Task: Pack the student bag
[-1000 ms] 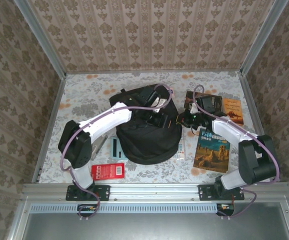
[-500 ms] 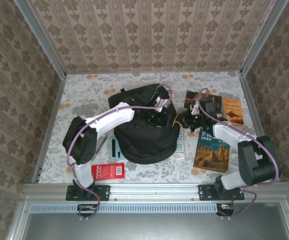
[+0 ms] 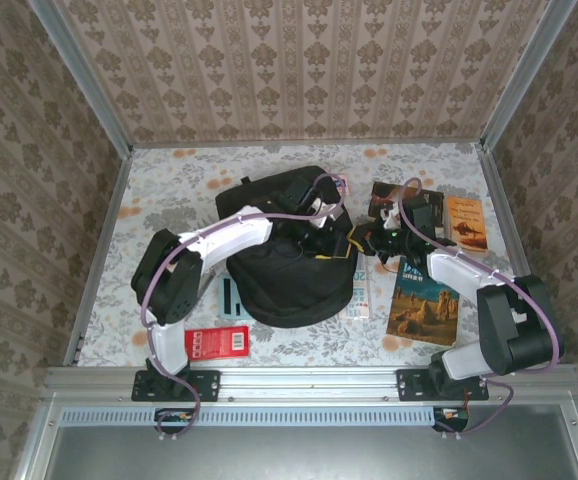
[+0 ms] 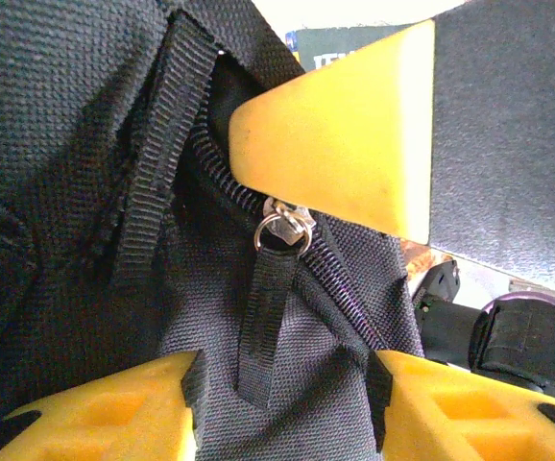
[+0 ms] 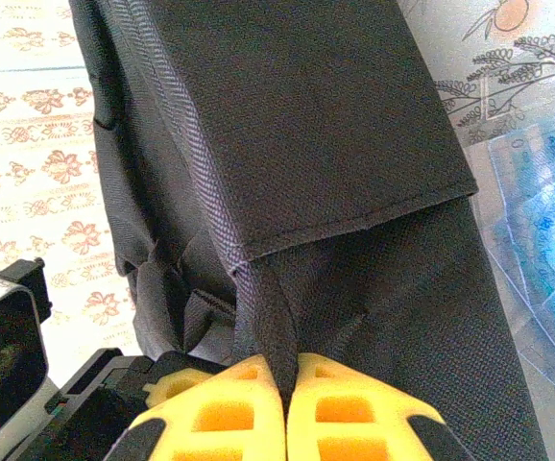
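Bag place: we find the student bag lying in the middle of the bench, between the two arms.
Bag axis: its long axis runs roughly far to near. The narrower end points toward the back wall and the broad rounded end toward the arm bases.
Left pincer: released. Its fingers stand apart on either side of the fabric pull tab, which hangs from the metal zip slider. We see no contact with the tab.
Right pincer: clenched on the bag, with a strip of black webbing from its side seam pinched between the fingertips.
Right of bag: a book with a desert landscape cover lies near, with an orange-brown book farther back.
Left of bag: a flat red packet lies near the front edge.
Under the right wrist: clear blue plastic pieces lie on the bench just beside the bag.
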Motion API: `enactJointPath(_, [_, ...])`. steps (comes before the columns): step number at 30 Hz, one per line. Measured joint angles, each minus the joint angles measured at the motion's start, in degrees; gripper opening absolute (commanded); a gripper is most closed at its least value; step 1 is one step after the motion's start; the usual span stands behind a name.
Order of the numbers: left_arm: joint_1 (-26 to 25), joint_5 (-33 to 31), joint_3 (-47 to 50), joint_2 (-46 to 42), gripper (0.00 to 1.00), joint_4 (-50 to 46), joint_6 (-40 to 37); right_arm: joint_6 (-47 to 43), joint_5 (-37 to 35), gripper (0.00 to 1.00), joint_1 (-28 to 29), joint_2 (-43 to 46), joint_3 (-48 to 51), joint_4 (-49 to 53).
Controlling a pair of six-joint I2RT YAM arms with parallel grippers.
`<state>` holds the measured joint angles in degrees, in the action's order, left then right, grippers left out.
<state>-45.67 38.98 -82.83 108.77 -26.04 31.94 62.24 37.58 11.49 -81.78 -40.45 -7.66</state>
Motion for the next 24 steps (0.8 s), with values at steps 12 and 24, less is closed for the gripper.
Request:
enactJointPath(12, [-0.07,-0.13,-1.25,2.45,0.34,-1.4,-1.79,1.49,0.22,0.0,-0.02,1.27,1.42,-1.53])
enactJointPath(24, [-0.74,-1.53,-4.7,3.5,0.0,-4.44,-6.27,1.51,-0.04,0.02,-0.04,1.73,1.6,-1.51])
